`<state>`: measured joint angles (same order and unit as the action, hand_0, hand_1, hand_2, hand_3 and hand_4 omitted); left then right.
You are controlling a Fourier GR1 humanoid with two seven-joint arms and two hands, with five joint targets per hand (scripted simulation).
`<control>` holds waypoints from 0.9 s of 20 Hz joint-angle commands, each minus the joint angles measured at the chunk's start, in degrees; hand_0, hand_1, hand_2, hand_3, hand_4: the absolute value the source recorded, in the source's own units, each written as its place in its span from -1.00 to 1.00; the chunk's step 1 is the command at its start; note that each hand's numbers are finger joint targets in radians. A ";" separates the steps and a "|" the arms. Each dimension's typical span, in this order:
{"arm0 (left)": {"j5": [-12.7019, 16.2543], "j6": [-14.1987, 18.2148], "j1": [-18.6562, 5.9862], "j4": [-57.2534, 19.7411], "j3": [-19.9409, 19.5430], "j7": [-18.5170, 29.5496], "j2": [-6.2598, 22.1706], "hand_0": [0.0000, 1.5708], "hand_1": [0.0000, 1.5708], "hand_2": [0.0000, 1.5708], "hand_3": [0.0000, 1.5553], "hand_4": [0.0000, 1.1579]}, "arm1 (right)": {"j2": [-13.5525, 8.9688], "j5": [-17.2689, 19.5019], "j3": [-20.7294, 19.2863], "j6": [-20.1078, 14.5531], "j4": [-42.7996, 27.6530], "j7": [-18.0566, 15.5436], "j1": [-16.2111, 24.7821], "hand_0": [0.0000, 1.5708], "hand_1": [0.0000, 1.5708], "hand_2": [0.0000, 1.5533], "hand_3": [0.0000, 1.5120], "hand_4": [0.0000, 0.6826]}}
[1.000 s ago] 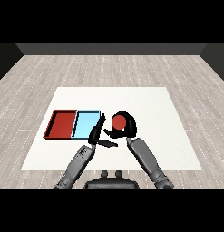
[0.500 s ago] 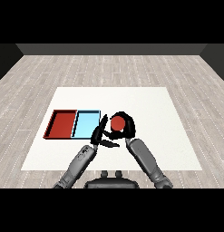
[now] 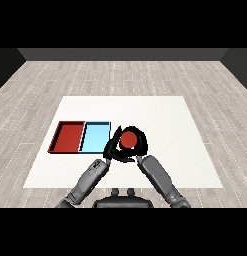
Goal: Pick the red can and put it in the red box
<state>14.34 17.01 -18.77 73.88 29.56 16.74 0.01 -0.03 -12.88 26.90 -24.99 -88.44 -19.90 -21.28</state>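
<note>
A bare test room: a white table (image 3: 195, 125) on grey plank floor (image 3: 55, 80), dark walls (image 3: 120, 54).

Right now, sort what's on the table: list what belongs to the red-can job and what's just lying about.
Job:
- red can, held in the right robot hand
- red tray, where it goes
- left robot hand, close beside the can

Lying about:
- blue tray, next to the red one

Matt white table (image 3: 160, 115) on a grey wood-plank floor (image 3: 120, 75).
</note>
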 commanded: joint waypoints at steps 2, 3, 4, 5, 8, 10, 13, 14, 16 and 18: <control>0.94 -0.69 -0.06 0.72 0.67 -0.20 -0.01 -1.00 -1.00 -1.00 -1.00 -1.00 | 0.03 -3.12 5.32 -6.21 3.73 -1.66 -4.40 0.95 0.95 0.88 0.87 0.93; -0.31 -2.36 0.82 0.16 0.06 0.84 0.00 -1.00 -1.00 -1.00 -1.00 -1.00 | 0.03 -1.72 -0.39 -0.66 5.10 -0.56 -3.49 0.94 0.94 0.87 0.86 0.90; 1.00 -3.70 -1.14 -1.81 -1.77 0.66 0.00 -1.00 -1.00 -1.00 -1.00 -1.00 | 0.03 -2.37 2.61 -2.83 4.88 -3.55 -3.19 0.94 0.94 0.87 0.85 0.90; 5.30 1.38 -4.55 -5.53 2.15 3.12 0.00 -1.00 -1.00 -1.00 -1.00 -1.00 | 0.03 -3.40 3.35 -3.48 5.61 -3.07 -4.42 0.94 0.94 0.87 0.86 0.90; 3.54 5.28 -0.49 -2.13 3.10 3.15 0.03 -1.00 -1.00 -1.00 -1.00 -1.00 | 0.01 -1.39 6.68 -8.02 1.71 0.61 -4.58 0.91 0.91 0.87 0.85 0.87; 0.22 7.63 1.51 -2.17 0.46 2.50 0.02 -1.00 -1.00 -1.00 -1.00 0.42 | 0.01 -0.91 8.10 -8.98 1.00 -0.05 -3.13 0.95 0.95 0.89 0.86 0.90; 8.26 13.31 -3.42 -2.74 0.98 0.30 0.02 1.00 1.00 1.00 0.96 0.95 | -1.75 -1.11 5.10 -4.29 -1.07 0.55 -0.36 0.95 0.95 0.88 0.84 0.91; 7.58 12.81 -2.28 -4.44 1.48 3.40 0.02 1.00 1.00 1.00 0.92 0.95 | -0.01 -2.42 4.25 -4.34 4.37 -0.53 -5.29 0.92 0.92 0.87 0.84 0.90; 7.22 12.83 -2.83 -5.27 2.27 3.38 0.01 1.00 1.00 0.99 0.90 0.94 | 0.00 -0.23 5.22 -6.14 1.02 0.02 -3.08 0.90 0.90 0.86 0.84 0.92; 6.77 14.98 -2.97 -2.80 3.44 0.56 0.02 1.00 1.00 0.99 0.91 0.93 | 0.00 -5.39 3.12 -3.90 8.59 -2.76 -7.98 0.90 0.90 0.86 0.84 0.91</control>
<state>21.28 29.19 -21.06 69.85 31.67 19.15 0.58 -0.48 -15.04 30.88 -29.89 -84.51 -20.42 -26.26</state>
